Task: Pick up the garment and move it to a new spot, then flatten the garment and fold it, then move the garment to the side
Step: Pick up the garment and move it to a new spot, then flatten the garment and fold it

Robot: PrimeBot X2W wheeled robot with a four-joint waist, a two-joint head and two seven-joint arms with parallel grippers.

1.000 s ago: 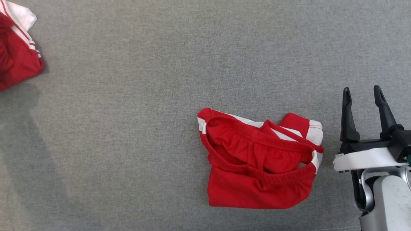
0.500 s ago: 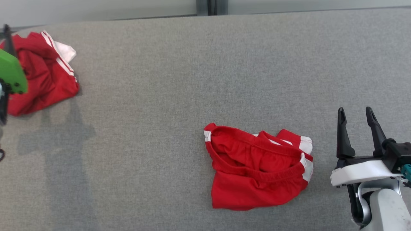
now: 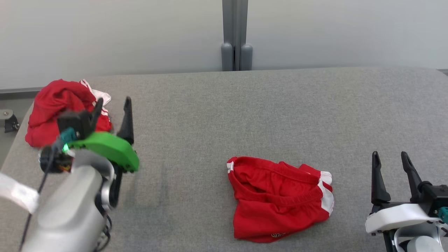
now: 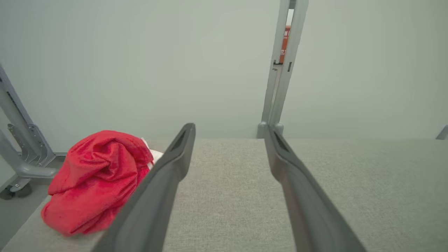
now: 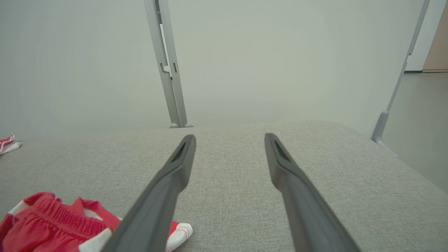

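Note:
Red shorts with white trim [image 3: 280, 199] lie bunched and partly folded on the grey padded table [image 3: 196, 115], right of centre; the right wrist view has them at its lower left [image 5: 52, 220]. A second red and white garment [image 3: 57, 101] sits crumpled at the table's far left corner, also in the left wrist view [image 4: 94, 178]. My left gripper [image 3: 113, 103] hovers open just right of that crumpled garment, nothing between its fingers [image 4: 229, 129]. To the right of the shorts my right gripper [image 3: 389, 157] stands open and apart from them [image 5: 229, 138].
A pale wall with a grey post [image 3: 234, 35] runs behind the table's far edge. The table's left edge drops off beside the crumpled garment, with a caster and frame [image 4: 17, 154] below it. Bare grey cloth lies between the two garments.
The head camera has tilted up, bringing the wall and far edge into the picture. My left arm has come into view at the left. Neither garment has moved on the table.

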